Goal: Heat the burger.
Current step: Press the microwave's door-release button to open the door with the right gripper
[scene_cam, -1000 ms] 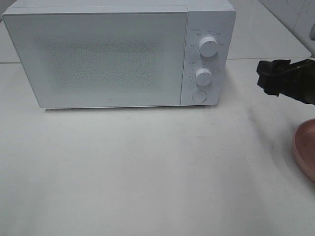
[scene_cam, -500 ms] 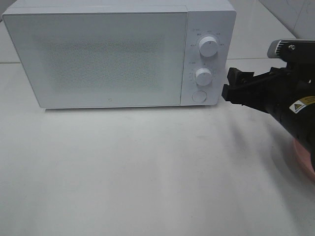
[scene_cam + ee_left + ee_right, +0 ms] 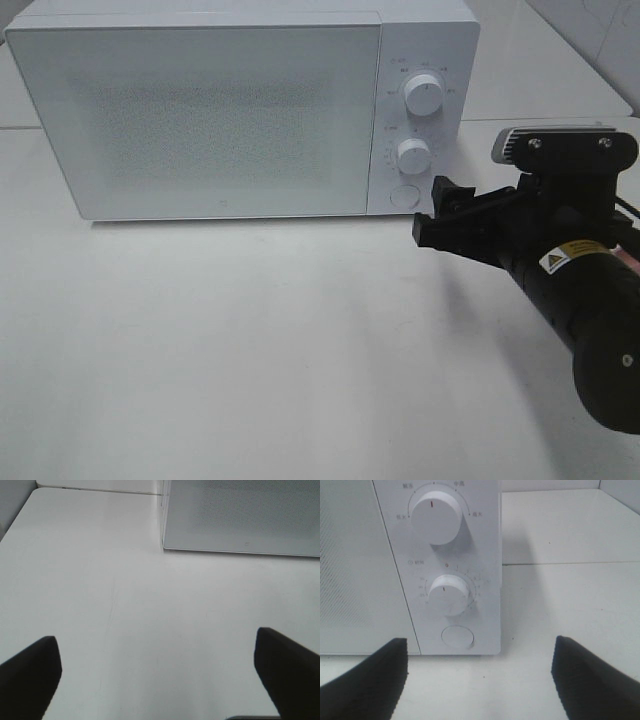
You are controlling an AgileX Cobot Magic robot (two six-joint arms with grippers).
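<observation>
Your right gripper [image 3: 432, 218] is wide open and holds nothing, close in front of the microwave's [image 3: 200, 120] round button [image 3: 457, 636]. Your left gripper [image 3: 160, 680] is open too, over the white table [image 3: 150, 605]. You cannot see the burger in these 3 views.

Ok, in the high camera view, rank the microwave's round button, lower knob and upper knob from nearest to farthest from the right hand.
1. round button: lowest control on the microwave, just beside the open right hand.
2. lower knob: directly above the button, in the middle of the control column.
3. upper knob: top of the column, near the upper right corner.
</observation>
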